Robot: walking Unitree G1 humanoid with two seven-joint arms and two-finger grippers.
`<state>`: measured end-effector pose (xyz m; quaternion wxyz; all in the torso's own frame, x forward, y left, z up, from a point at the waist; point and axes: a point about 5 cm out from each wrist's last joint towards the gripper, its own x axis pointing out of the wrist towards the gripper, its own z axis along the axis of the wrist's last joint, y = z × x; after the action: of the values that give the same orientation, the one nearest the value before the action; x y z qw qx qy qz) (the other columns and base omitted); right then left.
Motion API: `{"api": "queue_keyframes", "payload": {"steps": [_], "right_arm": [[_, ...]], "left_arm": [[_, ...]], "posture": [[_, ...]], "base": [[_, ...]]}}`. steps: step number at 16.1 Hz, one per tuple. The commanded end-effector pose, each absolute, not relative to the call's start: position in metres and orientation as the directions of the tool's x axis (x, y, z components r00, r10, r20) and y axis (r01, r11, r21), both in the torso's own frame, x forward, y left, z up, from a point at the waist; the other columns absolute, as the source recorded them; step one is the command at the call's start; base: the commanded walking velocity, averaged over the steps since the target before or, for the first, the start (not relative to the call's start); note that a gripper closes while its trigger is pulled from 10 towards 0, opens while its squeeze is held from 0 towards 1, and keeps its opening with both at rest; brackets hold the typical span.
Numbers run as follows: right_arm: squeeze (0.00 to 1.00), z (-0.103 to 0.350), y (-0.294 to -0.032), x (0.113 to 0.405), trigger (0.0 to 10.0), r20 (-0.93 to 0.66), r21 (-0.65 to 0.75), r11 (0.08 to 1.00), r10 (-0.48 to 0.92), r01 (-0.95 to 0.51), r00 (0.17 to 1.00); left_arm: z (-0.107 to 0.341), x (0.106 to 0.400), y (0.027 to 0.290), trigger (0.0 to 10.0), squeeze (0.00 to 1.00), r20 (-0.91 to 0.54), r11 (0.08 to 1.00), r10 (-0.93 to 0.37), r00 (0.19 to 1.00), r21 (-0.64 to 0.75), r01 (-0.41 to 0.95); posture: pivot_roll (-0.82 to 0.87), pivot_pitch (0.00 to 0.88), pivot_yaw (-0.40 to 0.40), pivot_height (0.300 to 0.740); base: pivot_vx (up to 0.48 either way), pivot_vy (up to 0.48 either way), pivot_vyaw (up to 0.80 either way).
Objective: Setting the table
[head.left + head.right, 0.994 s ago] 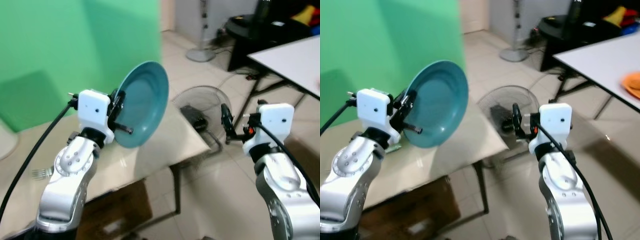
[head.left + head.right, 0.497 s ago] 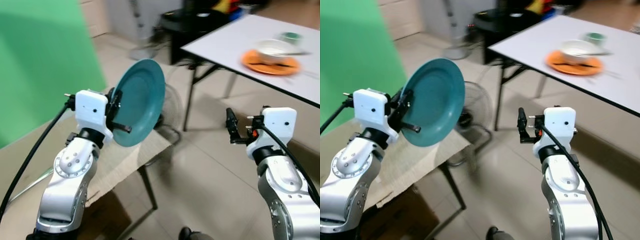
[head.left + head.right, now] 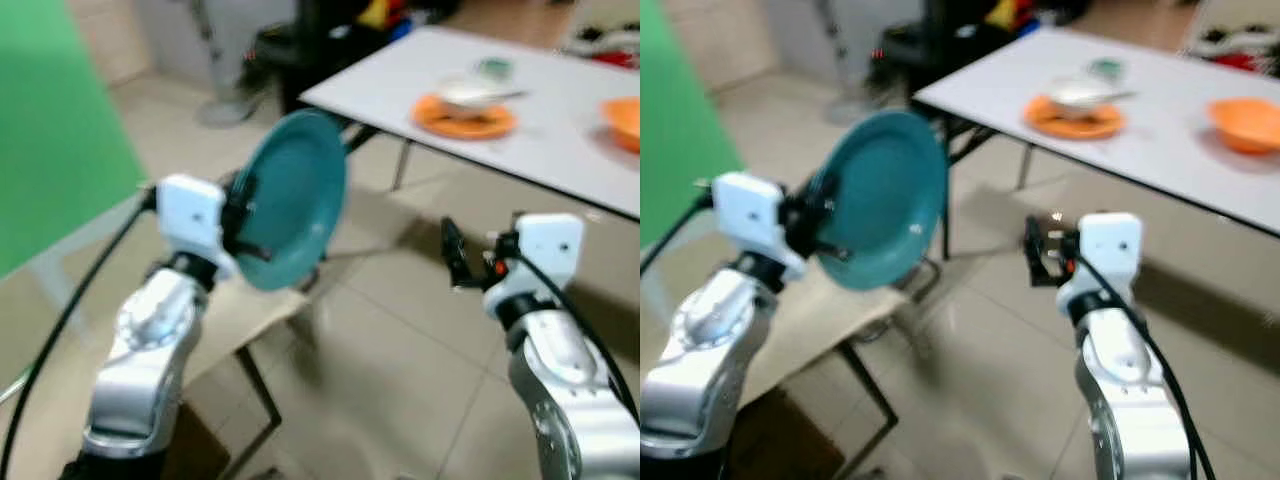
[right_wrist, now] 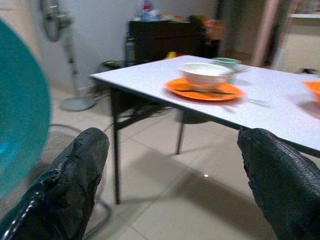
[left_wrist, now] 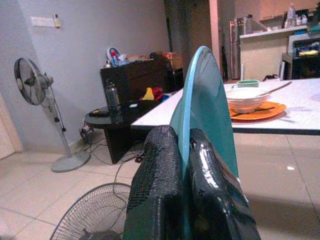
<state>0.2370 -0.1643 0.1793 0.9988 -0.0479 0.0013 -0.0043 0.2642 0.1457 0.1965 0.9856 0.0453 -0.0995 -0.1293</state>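
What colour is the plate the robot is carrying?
Teal, a blue-green. The plate, held by the left gripper, shows best in the right eye view.

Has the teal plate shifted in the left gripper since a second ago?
No. The plate sits as before, on edge, pinched at the rim by the left gripper; the gripper and plate moved together.

- The teal plate (image 3: pixel 290 200) looks smooth and slightly glossy, catching pale highlights on its face, like glazed ceramic or hard plastic.
- The left gripper's fingers (image 5: pixel 155 200), pinched on the plate's rim, are black with a fine woven, grainy texture and a dull sheen.
- The right gripper's fingers (image 4: pixel 75 175), spread wide, show the same rough black surface.
- Both arms are brushed silver metal with white, smooth plastic wrist housings (image 3: pixel 190 212).
- The white table (image 3: pixel 1160 130) has a matt, smooth top.
- The floor tiles (image 3: pixel 400 360) are pale and glossy, reflecting light.
- The orange plate (image 4: pixel 205 92) looks smooth and shiny.
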Motion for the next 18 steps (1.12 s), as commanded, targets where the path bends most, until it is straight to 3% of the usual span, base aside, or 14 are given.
{"api": "queue_keyframes", "payload": {"steps": [1, 13, 18], "right_arm": [[0.0, 0.182, -0.168, 0.235, 10.0, 0.014, -0.101, 0.995, -0.025, 0.027, 1.0], [0.0, 0.171, -0.175, 0.225, 10.0, -0.035, -0.145, 0.987, -0.078, 0.072, 0.996], [0.0, 0.173, -0.177, 0.228, 10.0, -0.031, -0.122, 0.99, -0.077, 0.073, 0.997]], "left_arm": [[0.202, 0.264, 0.14, 10.0, 0.0, 0.211, 0.956, -0.289, 0.934, 0.107, 0.272], [0.172, 0.263, 0.124, 10.0, 0.0, 0.11, 0.924, -0.369, 0.923, 0.148, 0.352], [0.169, 0.265, 0.12, 10.0, 0.0, 0.113, 0.928, -0.365, 0.924, 0.117, 0.353]], "posture": [[0.05, 0.0, 0.079, 0.74], [0.01, 0.0, 0.1, 0.74], [0.01, 0.0, 0.091, 0.74]], "base": [[0.0, 0.0, -0.8], [0.0, 0.0, -0.8], [0.291, 0.0, -0.75]]}}
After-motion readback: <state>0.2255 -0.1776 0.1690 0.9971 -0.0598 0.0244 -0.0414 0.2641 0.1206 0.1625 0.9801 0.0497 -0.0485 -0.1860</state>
